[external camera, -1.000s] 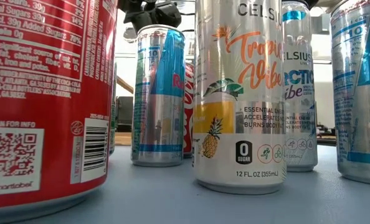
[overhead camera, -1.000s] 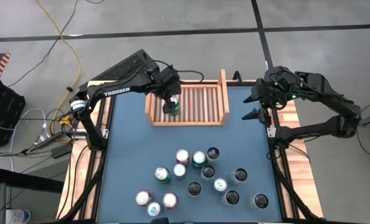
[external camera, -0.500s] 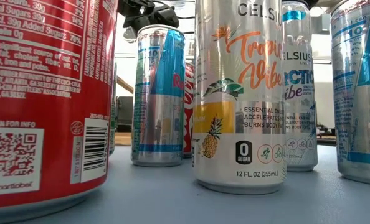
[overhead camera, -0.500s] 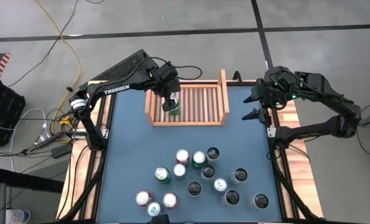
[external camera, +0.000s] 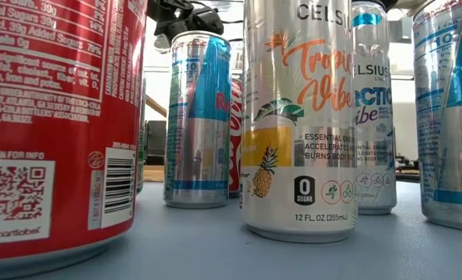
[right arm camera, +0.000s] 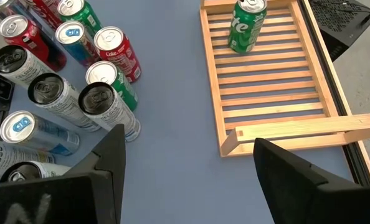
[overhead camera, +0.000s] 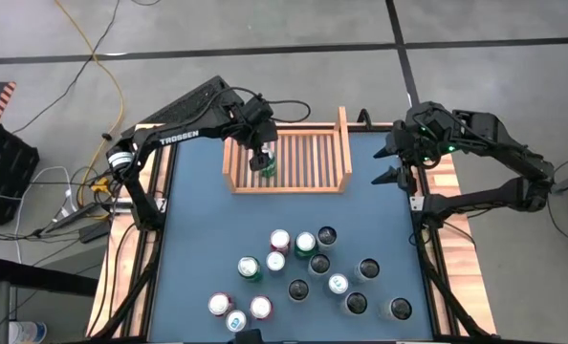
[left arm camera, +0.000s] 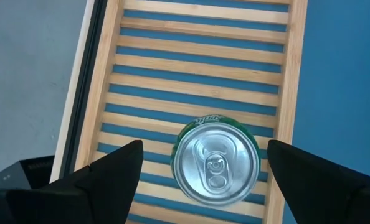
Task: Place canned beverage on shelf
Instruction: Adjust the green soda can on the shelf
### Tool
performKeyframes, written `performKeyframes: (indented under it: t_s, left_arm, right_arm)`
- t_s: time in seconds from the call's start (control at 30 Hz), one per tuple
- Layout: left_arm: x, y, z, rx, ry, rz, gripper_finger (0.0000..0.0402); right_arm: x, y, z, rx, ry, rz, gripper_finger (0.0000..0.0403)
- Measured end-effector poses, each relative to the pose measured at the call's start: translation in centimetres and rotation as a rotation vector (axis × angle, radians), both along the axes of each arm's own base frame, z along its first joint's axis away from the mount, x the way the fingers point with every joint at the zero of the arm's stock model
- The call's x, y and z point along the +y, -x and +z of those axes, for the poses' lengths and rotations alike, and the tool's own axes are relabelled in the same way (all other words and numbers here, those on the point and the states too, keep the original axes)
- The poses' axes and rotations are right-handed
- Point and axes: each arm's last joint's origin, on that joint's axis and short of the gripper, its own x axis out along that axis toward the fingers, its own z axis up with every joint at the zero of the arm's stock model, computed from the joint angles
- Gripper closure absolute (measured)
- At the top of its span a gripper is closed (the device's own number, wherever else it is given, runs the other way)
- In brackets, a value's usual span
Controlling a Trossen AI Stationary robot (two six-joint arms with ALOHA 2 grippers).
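Green can upright at shelf left end, slats rightward bare — left pincer open above it, unchanged; right pincer open, idle.

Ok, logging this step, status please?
Left gripper open above green can. Can upright on shelf, released. Right gripper open, idle beside shelf. Nothing obstructing.

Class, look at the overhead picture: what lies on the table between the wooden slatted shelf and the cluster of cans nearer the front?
Nothing: in the high view, only bare blue table top separates the light-wood slatted shelf from the cluster of cans.
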Motion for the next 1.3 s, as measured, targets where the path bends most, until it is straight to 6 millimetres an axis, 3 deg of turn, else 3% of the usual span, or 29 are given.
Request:
performKeyframes:
  t_s: [0.73, 1.0, 1.3]
  left_arm:
    - [-0.3, -0.7, -4.4, 0.143, 0.014, -0.035, 0.0072]
    - [-0.8, -1.1, -4.4, 0.153, -0.031, -0.061, 0.0116]
    - [-0.6, -1.1, -4.0, 0.136, -0.012, -0.005, 0.0116]
  right_arm:
    - [0.1, 0.0, 0.0, 0.001, -0.004, 0.006, 0.0142]
    - [0.0, 0.0, 0.0, 0.000, -0.008, 0.000, 0.0142]
    - [0.0, 0.0, 0.0, 0.001, -0.007, -0.005, 0.0142]
